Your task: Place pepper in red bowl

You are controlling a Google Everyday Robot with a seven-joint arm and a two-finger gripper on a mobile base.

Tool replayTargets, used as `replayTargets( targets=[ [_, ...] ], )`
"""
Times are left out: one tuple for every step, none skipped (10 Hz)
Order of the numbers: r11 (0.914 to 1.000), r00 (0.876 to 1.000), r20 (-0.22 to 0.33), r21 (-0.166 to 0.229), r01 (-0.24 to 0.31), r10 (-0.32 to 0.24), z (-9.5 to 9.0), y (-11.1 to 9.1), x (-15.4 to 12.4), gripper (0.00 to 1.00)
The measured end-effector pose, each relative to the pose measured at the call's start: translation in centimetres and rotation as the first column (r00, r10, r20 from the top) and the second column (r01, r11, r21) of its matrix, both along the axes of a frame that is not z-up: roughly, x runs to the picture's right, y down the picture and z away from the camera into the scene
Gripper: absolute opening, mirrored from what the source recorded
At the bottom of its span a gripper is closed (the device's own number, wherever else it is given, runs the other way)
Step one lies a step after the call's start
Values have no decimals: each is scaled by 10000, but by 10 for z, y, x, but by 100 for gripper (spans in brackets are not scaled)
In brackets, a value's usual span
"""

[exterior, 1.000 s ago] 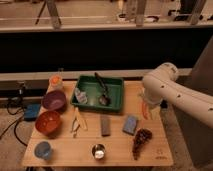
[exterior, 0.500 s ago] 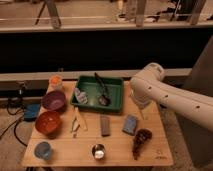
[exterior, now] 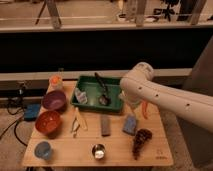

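The pepper (exterior: 144, 109) is a slender red-orange chili showing just below my white arm, at the right of the wooden table, above the blue sponge. The red bowl (exterior: 48, 122) sits at the table's left, in front of the purple bowl (exterior: 54, 100). My gripper (exterior: 132, 103) hangs under the arm's wrist by the green tray's right front corner, just left of the pepper. The arm hides most of it. The pepper is not held but lying on the table.
A green tray (exterior: 88, 85) with utensils stands at the back centre. A blue sponge (exterior: 130, 125), grey block (exterior: 106, 125), dark grapes (exterior: 141, 140), a small tin (exterior: 99, 151), blue cup (exterior: 44, 149), orange cup (exterior: 56, 82) and a utensil (exterior: 76, 122) lie around.
My arm has swung left over the table's right side, towards the green tray. The objects on the table have not moved.
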State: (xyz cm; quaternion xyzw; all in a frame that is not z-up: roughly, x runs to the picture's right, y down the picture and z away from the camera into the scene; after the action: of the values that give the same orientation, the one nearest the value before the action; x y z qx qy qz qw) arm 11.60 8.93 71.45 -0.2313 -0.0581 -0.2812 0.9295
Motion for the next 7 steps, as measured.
replayTargets(
  targets=[
    [9999, 9999, 23, -31, 139, -139, 0, 0, -2, 80],
    [9999, 9998, -177, 54, 126, -125, 3, 0, -1, 80],
    [9998, 9992, -402, 205, -13, 21, 8, -1, 3, 80],
    [9995, 9977, -660, 280, -118, 137, 11, 1, 15, 80],
    [9987, 9958, -858, 431, -288, 325, 16, 2, 33, 80],
    [9975, 9938, -999, 568, -429, 484, 20, 2, 51, 80],
    [9957, 9910, -1162, 719, -577, 658, 25, 4, 78, 80]
  ],
)
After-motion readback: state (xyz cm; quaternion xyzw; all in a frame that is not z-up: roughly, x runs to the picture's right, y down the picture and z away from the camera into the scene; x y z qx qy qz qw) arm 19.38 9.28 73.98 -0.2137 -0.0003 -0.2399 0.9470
